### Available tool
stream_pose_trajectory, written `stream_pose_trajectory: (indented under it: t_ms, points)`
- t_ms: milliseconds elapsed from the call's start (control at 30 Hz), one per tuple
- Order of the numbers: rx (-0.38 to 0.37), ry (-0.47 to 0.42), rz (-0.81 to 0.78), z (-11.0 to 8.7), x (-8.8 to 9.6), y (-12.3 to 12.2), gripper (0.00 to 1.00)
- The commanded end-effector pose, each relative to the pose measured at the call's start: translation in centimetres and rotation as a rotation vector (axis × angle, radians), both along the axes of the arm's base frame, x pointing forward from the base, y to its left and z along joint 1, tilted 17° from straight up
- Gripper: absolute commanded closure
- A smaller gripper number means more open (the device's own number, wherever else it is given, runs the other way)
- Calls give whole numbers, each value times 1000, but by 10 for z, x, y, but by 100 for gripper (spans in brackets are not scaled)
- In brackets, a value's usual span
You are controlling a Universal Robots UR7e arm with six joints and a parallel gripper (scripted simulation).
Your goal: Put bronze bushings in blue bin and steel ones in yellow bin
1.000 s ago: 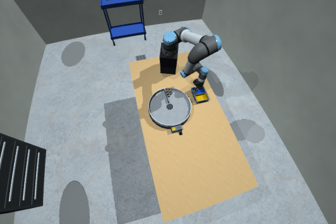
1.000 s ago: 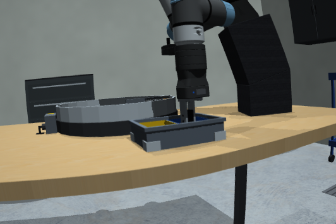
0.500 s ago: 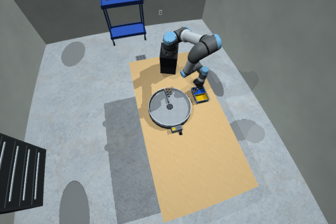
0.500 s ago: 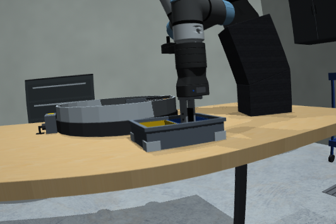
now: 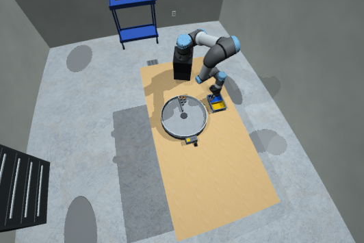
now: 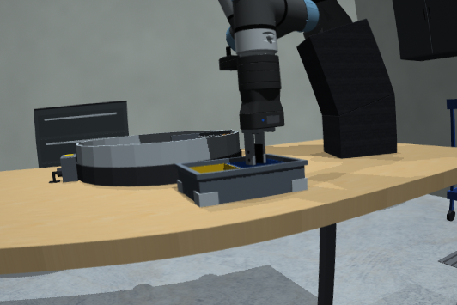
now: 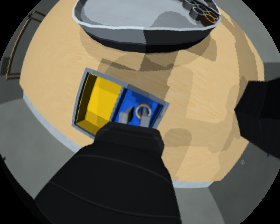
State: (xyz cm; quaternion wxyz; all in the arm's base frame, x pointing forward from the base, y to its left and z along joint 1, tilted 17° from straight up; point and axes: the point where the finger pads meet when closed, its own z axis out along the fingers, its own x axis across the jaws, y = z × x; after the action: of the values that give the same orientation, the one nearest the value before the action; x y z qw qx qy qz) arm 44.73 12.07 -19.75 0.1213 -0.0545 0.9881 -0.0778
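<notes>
Place: workshop or lab; blue tool cart [image 5: 133,5]; drawer cabinet [image 5: 44,192] [image 6: 82,133]; concrete-like floor [image 5: 85,92] [image 6: 365,262]

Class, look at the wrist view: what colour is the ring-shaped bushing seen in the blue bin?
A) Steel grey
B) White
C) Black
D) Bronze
D: in the wrist view, the bushing shows as an orange-brown, bronze-coloured ring against the blue bin.
</notes>
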Motion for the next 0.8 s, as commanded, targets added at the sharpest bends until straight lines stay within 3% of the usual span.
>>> stream_pose_trajectory:
  t_ms: [0, 100, 267, 367, 433, 500, 600, 767]
  points:
    - [0, -1, 0, 1, 0, 0, 58]
    - [0, -1, 0, 1, 0, 0, 58]
    - [0, -1, 0, 50, -13, 7, 58]
    - [0, -1, 0, 50, -13, 7, 58]
    - [0, -1, 0, 70, -18, 10, 58]
    - [0, -1, 0, 70, -18, 10, 58]
    - [0, -1, 0, 99, -25, 15, 58]
    - [0, -1, 0, 99, -25, 15, 58]
